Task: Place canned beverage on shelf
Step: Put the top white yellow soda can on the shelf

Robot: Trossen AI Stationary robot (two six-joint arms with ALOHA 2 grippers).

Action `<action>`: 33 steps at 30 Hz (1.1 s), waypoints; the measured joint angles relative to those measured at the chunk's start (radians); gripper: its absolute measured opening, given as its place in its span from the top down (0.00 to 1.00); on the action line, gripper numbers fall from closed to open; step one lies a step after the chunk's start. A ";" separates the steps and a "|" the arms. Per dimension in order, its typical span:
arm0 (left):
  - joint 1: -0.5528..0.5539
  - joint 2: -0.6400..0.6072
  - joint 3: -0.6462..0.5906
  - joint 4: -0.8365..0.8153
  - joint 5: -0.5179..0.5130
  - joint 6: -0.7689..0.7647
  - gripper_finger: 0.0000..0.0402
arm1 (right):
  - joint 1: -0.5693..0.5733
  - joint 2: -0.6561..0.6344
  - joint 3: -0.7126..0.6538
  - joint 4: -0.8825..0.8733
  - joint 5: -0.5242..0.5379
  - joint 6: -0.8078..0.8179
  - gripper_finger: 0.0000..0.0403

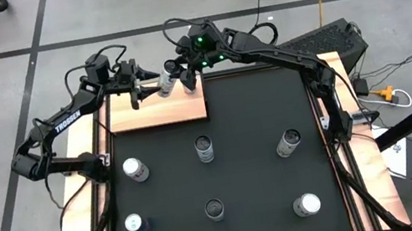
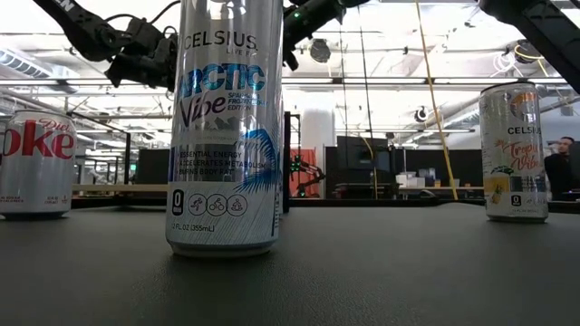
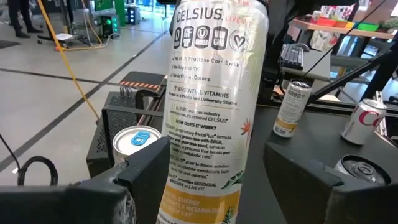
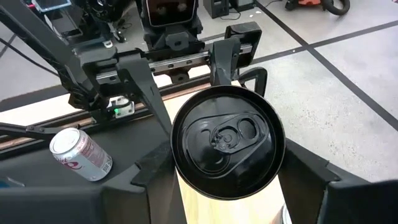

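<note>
Canned beverage [image 1: 168,80] hanging over far edge of shelf [image 1: 158,111], far-left on bench, both arms meeting on it. Left gripper [image 3: 214,177] open around can's lower body; right gripper [image 4: 227,165] straddling its black top, fingers alongside rim. Risks: grippers pulling against each other, tilting can; early release tipping it off the shelf's edge.

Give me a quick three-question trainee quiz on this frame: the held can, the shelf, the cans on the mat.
1. True or false: the white-and-orange Celsius can stands on the flat light-wood shelf board.
2. How many other cans stand on the black mat?
3. How many grippers grip the Celsius can? A none, B one, C both.
Key: 1 false, it is held above the board; 2 six; 3 B, right gripper.
</note>
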 joint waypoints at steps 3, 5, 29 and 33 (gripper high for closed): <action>0.000 0.000 0.000 0.000 -0.033 0.000 0.35 | 0.000 0.000 0.000 0.001 0.000 0.000 0.50; 0.000 0.000 0.000 0.000 -0.061 0.000 0.35 | 0.000 0.000 0.000 0.001 0.000 0.000 0.50; -0.025 0.000 0.000 -0.001 -0.148 0.000 0.35 | 0.005 -0.001 0.000 0.027 0.002 0.000 0.50; -0.043 0.000 0.000 0.000 -0.148 0.000 0.35 | 0.006 -0.001 0.000 0.027 0.000 0.000 0.50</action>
